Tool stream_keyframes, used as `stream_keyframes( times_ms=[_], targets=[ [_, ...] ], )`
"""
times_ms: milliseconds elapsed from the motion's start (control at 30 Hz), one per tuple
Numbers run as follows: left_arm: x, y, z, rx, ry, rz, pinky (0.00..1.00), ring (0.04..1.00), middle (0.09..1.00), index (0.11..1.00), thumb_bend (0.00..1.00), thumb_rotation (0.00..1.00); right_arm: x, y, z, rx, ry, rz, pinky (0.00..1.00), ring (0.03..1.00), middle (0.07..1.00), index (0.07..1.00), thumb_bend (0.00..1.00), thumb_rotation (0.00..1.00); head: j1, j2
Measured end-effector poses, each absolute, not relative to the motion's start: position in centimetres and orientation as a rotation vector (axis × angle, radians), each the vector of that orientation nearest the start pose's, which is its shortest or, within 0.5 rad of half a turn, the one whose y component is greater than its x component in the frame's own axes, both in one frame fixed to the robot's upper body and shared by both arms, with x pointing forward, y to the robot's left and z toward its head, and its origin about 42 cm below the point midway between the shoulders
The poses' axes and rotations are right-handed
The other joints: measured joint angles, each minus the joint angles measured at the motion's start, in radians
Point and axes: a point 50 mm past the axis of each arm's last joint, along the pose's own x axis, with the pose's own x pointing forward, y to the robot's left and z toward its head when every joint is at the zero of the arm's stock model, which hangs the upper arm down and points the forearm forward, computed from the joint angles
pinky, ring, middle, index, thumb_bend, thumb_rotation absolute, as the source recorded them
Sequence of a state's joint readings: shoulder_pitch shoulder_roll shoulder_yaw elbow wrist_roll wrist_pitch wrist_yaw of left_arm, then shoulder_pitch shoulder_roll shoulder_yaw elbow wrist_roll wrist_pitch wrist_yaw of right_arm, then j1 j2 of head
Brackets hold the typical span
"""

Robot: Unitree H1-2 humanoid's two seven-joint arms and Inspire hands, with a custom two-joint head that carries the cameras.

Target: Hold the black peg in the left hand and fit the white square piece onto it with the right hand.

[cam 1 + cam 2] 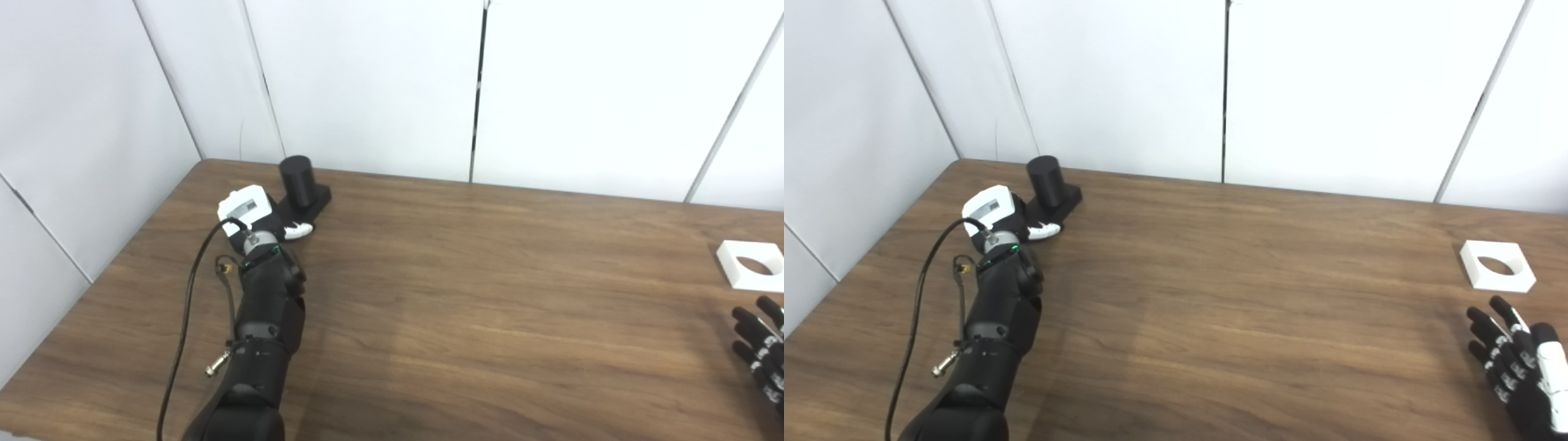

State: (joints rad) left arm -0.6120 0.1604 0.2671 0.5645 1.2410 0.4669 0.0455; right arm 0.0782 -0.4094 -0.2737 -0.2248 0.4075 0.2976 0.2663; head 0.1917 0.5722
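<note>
Presently the black peg [297, 179], a short upright cylinder on a flat black base, is seen standing near the far left corner of the wooden table [465, 294], close to the far edge. The left hand [260, 215] is stretched out to it from the near left, and its white back is turned upward; a white-tipped finger [299, 231] is laid along the near side of the base. Whether the base is actually grasped cannot be told, since the remaining fingers are hidden beneath the hand. A black cable [184, 324] is looped beside the left forearm.

The white square piece [1497, 265], with a round hole through its middle, is found lying flat near the right edge of the table, well apart from the peg. The right hand [1516, 367] is held just nearer than the piece, at the near right corner, not touching it. Its fingers are spread apart and nothing is held in them.
</note>
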Motion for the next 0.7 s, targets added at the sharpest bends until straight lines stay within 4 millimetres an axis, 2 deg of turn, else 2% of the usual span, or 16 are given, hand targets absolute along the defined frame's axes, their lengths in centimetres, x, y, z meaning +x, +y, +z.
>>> stream_keyframes(
  times_ms=[33,133,700],
  targets=[
    [45.83,31.98,17.06,1.206,0.416,0.506,1.0,1.0,0.926,0.502,0.55,0.11,24.92,-38.12,17.02,-0.008,0.061,0.083,1.0,0.983,0.929,1.0,0.55,1.0,-0.003,0.002],
    [45.95,31.62,17.49,1.18,0.378,0.51,1.0,1.0,0.919,0.486,0.52,0.07,24.82,-38.04,17.1,-0.012,0.061,0.085,1.0,0.985,0.93,1.0,0.56,1.0,-0.003,0.002],
    [45.38,31.83,17.21,1.143,0.302,0.515,0.98,0.966,0.862,0.485,0.51,0.05,24.79,-37.99,17.08,-0.011,0.063,0.089,1.0,1.0,0.954,1.0,0.53,1.0,-0.006,0.0]
  ],
)
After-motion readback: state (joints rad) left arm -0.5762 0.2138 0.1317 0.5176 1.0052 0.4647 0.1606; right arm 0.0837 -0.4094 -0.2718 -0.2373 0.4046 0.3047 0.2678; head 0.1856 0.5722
